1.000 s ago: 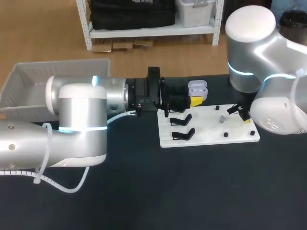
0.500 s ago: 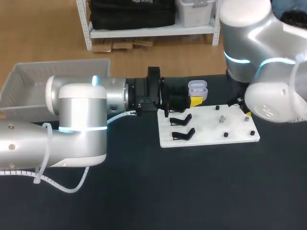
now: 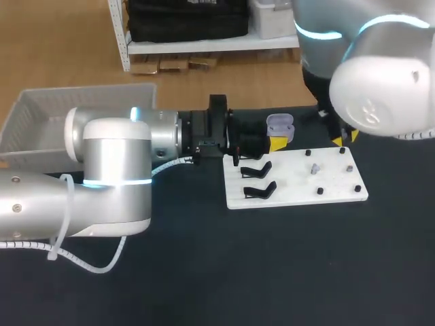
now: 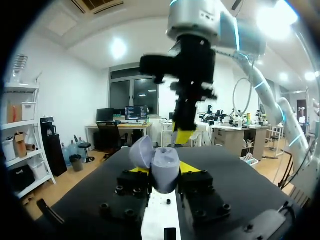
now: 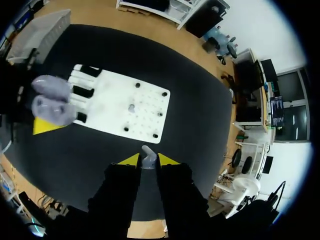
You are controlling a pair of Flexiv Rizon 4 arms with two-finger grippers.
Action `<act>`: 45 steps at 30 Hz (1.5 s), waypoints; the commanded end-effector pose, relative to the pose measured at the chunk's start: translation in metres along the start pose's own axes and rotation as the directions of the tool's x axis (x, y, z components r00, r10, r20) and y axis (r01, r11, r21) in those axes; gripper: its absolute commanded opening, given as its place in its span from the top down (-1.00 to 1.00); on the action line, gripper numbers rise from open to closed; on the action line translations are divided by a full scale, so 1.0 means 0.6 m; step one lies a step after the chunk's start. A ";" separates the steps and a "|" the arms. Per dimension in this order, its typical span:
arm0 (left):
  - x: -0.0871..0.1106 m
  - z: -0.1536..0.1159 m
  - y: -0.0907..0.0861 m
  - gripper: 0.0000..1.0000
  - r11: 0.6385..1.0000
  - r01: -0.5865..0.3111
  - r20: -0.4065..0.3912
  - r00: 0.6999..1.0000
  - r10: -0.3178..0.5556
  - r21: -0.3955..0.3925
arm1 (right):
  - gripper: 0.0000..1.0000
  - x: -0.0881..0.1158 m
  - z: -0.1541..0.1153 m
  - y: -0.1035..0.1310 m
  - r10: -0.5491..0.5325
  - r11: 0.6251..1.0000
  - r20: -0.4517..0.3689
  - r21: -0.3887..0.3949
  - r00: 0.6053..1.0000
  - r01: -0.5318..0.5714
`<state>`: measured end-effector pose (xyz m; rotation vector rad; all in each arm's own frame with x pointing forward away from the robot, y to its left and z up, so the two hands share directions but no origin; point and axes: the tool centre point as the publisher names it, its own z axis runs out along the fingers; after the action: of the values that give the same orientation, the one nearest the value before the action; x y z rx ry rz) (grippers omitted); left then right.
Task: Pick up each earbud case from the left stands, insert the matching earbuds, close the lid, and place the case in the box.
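The case [image 3: 280, 126] is sitting between the left gripper's [image 4: 163, 172] yellow tips, which are clamping its rounded body from both sides. It is smooth, pale lavender and pebble-shaped, and its lid is standing open, tilted back on the hinge. It is hanging above the table [image 3: 272, 272] just beyond the far left corner of the board [image 3: 292, 187]. The left arm is lying low and level, reaching in from the left with its wrist horizontal.

A small grey earbud [image 5: 147, 153] is being pinched between the right gripper's [image 5: 148, 161] tips, stem pointing away from the wrist. The right arm is hanging high over the board's far right edge, with its fingers pointing down. In the left wrist view its gripper is showing above and ahead of the open case, not touching it.

The board is flat, white and rectangular, dotted with small holes and carrying short black pegs. Another grey earbud [image 3: 315, 168] is standing near its middle. Three black curved stands [image 3: 259, 189] are sitting along its left side. The box [image 3: 34, 112], a pale perforated basket, is resting at the table's far left. The table surface is dark and matt.
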<state>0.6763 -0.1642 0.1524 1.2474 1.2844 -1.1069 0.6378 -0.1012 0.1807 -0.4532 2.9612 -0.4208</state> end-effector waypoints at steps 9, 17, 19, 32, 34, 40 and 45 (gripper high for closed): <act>0.003 0.000 -0.003 1.00 1.000 -0.006 0.009 1.000 0.006 -0.009 | 1.00 0.038 -0.097 0.033 -0.066 0.997 0.038 -0.036 0.997 0.067; 0.003 0.000 -0.003 1.00 1.000 -0.006 0.009 1.000 0.006 -0.009 | 1.00 0.028 -0.106 0.061 -0.009 0.999 0.005 0.046 1.000 0.009; 0.003 0.000 -0.003 1.00 1.000 -0.006 0.009 1.000 0.006 -0.009 | 1.00 0.018 -0.116 0.082 0.093 0.995 -0.046 0.044 0.995 -0.091; 0.003 0.000 -0.003 1.00 1.000 -0.006 0.009 1.000 0.006 -0.009 | 1.00 0.029 -0.138 0.120 0.652 0.746 -0.155 -0.043 0.742 -0.664; 0.003 0.000 -0.003 1.00 1.000 -0.006 0.009 1.000 0.006 -0.009 | 1.00 0.029 -0.138 0.120 0.652 0.746 -0.155 -0.043 0.742 -0.664; 0.003 0.000 -0.003 1.00 1.000 -0.006 0.009 1.000 0.006 -0.009 | 1.00 0.029 -0.138 0.120 0.652 0.746 -0.155 -0.043 0.742 -0.664; 0.003 0.000 -0.003 1.00 1.000 -0.006 0.009 1.000 0.006 -0.009 | 1.00 0.020 -0.138 0.127 0.656 0.745 -0.154 -0.018 0.738 -0.666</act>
<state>0.6764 -0.1642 0.1525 1.2475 1.2847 -1.1071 0.5920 -0.0169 0.2381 0.6580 3.0053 -0.2448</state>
